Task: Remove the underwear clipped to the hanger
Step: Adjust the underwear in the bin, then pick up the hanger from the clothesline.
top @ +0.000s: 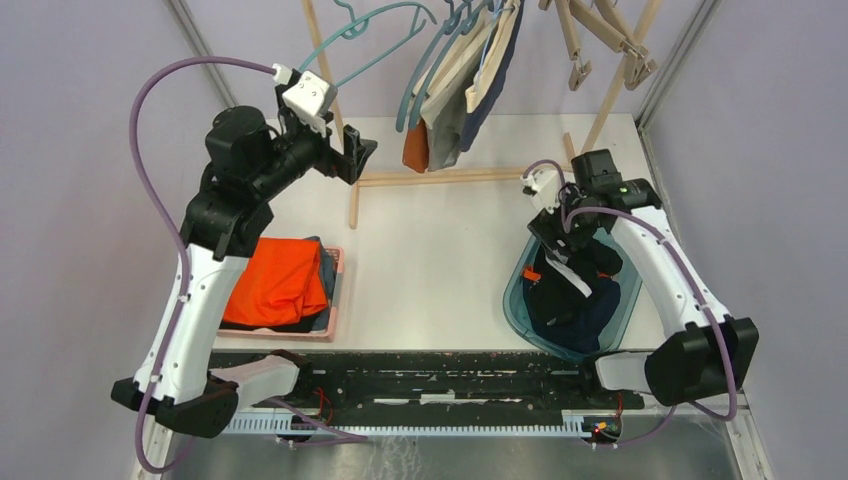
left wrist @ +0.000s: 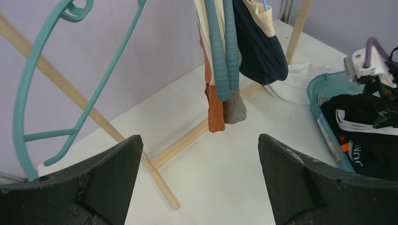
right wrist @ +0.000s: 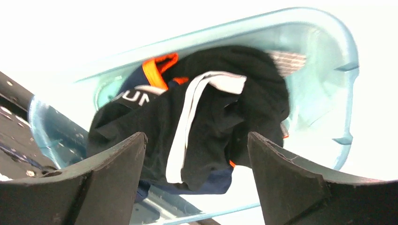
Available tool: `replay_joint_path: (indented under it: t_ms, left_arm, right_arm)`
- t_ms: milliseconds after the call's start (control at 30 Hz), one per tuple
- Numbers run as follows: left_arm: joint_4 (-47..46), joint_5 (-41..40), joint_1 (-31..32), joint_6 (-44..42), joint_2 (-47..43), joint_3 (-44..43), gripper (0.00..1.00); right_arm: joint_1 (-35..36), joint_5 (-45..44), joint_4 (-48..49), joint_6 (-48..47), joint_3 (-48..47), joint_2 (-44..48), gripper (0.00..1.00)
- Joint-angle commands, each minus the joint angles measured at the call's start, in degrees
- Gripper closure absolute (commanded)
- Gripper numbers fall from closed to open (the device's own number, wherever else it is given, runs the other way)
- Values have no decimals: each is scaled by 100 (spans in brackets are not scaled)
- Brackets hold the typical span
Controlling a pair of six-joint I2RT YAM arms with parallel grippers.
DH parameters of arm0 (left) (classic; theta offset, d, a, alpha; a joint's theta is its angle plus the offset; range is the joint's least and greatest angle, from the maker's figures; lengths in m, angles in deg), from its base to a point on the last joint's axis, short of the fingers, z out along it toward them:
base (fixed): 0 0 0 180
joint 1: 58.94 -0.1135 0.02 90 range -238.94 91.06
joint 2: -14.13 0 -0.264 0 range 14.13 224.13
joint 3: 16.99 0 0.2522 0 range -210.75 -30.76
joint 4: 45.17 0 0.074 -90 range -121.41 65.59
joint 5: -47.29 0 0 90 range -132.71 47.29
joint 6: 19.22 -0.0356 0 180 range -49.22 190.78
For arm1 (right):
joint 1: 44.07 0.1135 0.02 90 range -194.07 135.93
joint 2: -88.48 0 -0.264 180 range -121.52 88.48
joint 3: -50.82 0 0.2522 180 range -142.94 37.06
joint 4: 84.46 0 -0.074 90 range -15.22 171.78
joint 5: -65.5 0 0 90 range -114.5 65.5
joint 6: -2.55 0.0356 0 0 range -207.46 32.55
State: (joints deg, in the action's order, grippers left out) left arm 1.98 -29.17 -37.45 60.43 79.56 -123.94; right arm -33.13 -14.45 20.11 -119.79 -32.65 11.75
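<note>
Some underwear (right wrist: 220, 108) was already dumped in the teal tub (right wrist: 324, 79); the right pincer (right wrist: 196, 138) was held spread just above it, nothing pinched; the left pincer (left wrist: 199, 137) was spread too; several hung pieces (top: 445, 125) were left on hangers (left wrist: 218, 56) beyond the tub.

The underwear (top: 572, 295) lies in the right tub (top: 512, 300), the tray (top: 337, 300) left.

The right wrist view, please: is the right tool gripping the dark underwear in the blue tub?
No, the right tool stands open above the dark underwear lying loose in the blue tub.
</note>
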Motion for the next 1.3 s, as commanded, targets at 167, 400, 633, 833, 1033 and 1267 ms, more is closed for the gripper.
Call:
replay_joint_path:
  t_ms: [167,400,633,833,1033,1267]
  left_arm:
    - [-1052,63,-19,985,804,-602,4]
    - [-1166,66,-6,1254,1625,-1529,11]
    - [-1216,303,19,1446,2292,-2126,16]
    - [-1299,292,30,1404,2507,-2189,17]
    - [-1295,278,41,1366,2590,-2177,19]
    - [-1282,319,65,1399,2625,-2149,19]
  right_arm:
    - [56,1787,571,843,-188,813,11]
    - [110,1913,594,927,41,907,10]
    - [110,1944,543,882,86,886,10]
    - [110,1883,542,837,118,889,10]
    - [111,1917,517,834,122,824,10]
    - [110,1922,490,811,120,761,10]
